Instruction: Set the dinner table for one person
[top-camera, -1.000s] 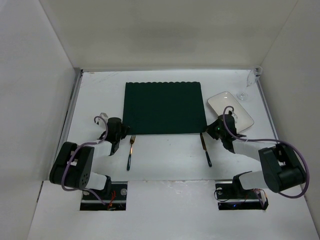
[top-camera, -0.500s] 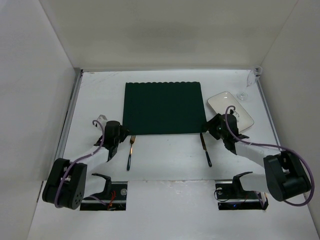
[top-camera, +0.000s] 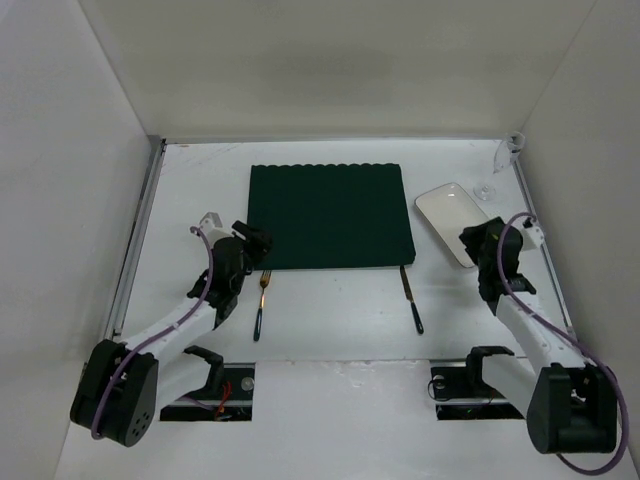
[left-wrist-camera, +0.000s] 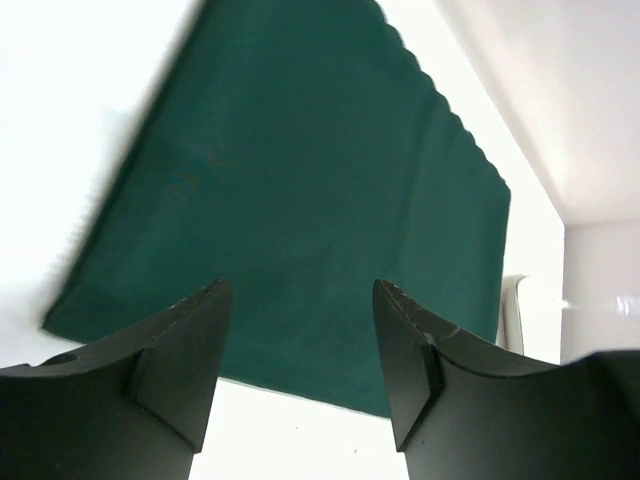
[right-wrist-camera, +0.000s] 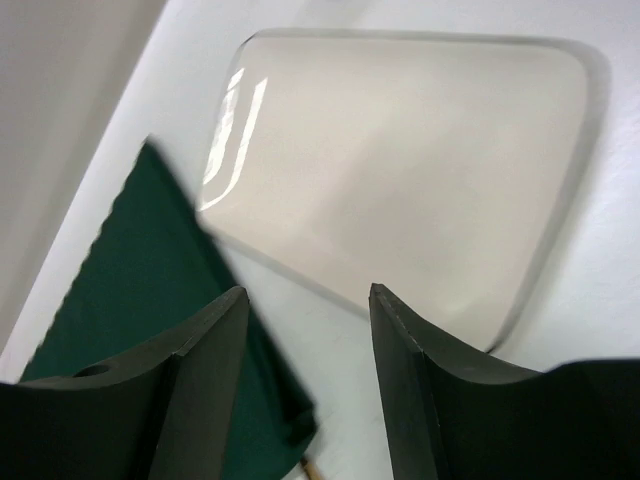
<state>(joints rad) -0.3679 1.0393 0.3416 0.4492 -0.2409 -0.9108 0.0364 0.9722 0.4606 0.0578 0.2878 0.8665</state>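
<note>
Across the white dinner table (top-camera: 330, 310) beneath both arms, fork (top-camera: 260, 298) and knife (top-camera: 411, 300) lie by the green placemat's (top-camera: 330, 215) near corners, and your left gripper (left-wrist-camera: 300, 295) and right gripper (right-wrist-camera: 305, 300) gape empty, the right facing the rectangular plate (top-camera: 445, 205), whose rim you should grip next.

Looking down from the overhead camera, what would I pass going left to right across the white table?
Dark-handled fork with gold tines → dark green scallop-edged cloth placemat → dark-handled knife → white rounded-rectangular plate → clear glass.
</note>
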